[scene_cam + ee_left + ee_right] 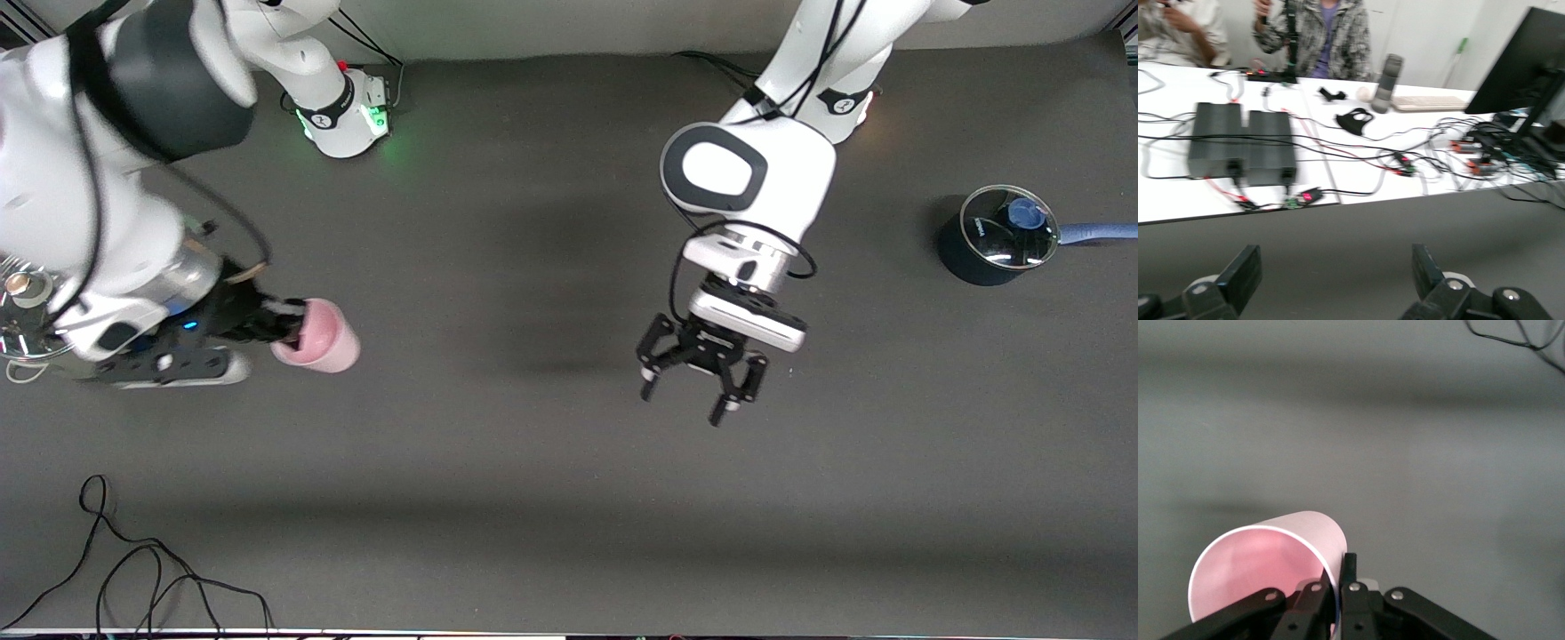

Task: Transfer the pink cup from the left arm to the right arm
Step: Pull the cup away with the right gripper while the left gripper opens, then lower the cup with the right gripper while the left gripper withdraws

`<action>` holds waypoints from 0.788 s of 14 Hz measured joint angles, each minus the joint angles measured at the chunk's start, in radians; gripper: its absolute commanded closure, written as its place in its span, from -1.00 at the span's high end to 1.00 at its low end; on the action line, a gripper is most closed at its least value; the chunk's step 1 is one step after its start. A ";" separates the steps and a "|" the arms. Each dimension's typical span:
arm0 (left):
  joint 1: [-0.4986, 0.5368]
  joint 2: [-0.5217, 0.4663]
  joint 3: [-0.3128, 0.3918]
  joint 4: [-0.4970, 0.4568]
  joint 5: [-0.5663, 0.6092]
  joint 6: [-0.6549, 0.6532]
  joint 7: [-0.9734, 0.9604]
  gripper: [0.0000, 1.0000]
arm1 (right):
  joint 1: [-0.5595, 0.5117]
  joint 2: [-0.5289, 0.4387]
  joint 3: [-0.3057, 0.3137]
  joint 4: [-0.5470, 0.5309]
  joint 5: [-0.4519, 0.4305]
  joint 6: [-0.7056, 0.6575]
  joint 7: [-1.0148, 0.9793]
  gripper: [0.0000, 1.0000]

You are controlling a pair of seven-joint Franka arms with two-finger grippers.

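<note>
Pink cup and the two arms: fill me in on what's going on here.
The right end effector is shut on the rim of the pink cup, holding it at the right arm's end of the table. The left end effector is open and holds nothing, over the bare table mid-way along. A lidded dark pot sits toward the left arm's end.

Far end of the pink cup [1271, 567] hidden from the right wrist view, right gripper [1335, 600] fingers cut off by the picture edge, left gripper [1338, 293] fingers cut off too, blurred people [1318, 33] past it, glass lid [22, 311] mostly hidden under the right arm.
</note>
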 measured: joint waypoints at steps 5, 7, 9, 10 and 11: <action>0.044 0.003 0.048 -0.010 0.001 0.000 -0.001 1.00 | -0.007 -0.047 -0.094 -0.299 0.000 0.246 -0.133 -1.00; 0.080 0.003 0.049 -0.010 0.014 -0.003 -0.001 1.00 | -0.002 -0.070 -0.094 -0.471 0.000 0.419 -0.133 -1.00; 0.124 0.003 0.050 -0.009 0.026 -0.025 -0.001 1.00 | 0.001 -0.074 -0.093 -0.609 0.000 0.571 -0.133 -1.00; 0.150 0.002 0.050 -0.008 0.034 -0.042 -0.001 1.00 | 0.001 -0.073 -0.093 -0.669 0.000 0.639 -0.134 -1.00; 0.177 0.002 0.051 -0.008 0.040 -0.063 -0.001 1.00 | 0.002 -0.072 -0.092 -0.720 0.000 0.694 -0.134 -1.00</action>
